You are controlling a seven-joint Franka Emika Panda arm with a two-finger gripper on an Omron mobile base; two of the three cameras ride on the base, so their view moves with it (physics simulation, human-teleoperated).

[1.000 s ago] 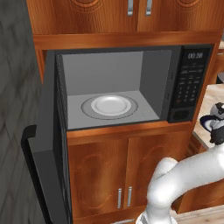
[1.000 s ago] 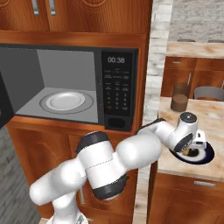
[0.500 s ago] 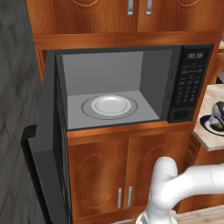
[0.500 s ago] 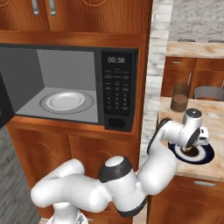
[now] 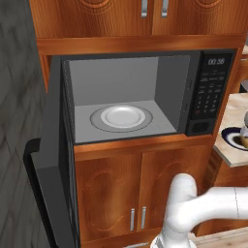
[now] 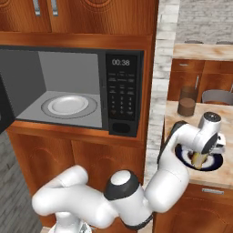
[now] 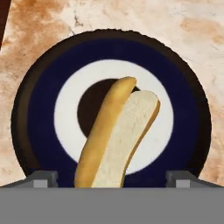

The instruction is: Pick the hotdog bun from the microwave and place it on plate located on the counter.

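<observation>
Hotdog bun [image 7: 116,135], oblong, tan, over round navy-rimmed plate [image 7: 39,109]; gripper [image 7: 111,178] open, not grasping it.

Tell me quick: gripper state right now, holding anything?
Gripper: open, fingers wide apart either side of the hotdog bun, directly above the plate; whether the bun rests on it cannot be told.

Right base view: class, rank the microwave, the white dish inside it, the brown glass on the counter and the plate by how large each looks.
1. microwave
2. white dish
3. plate, though the arm covers much of it, so its rank is unsure
4. brown glass, close to the plate's visible part
</observation>
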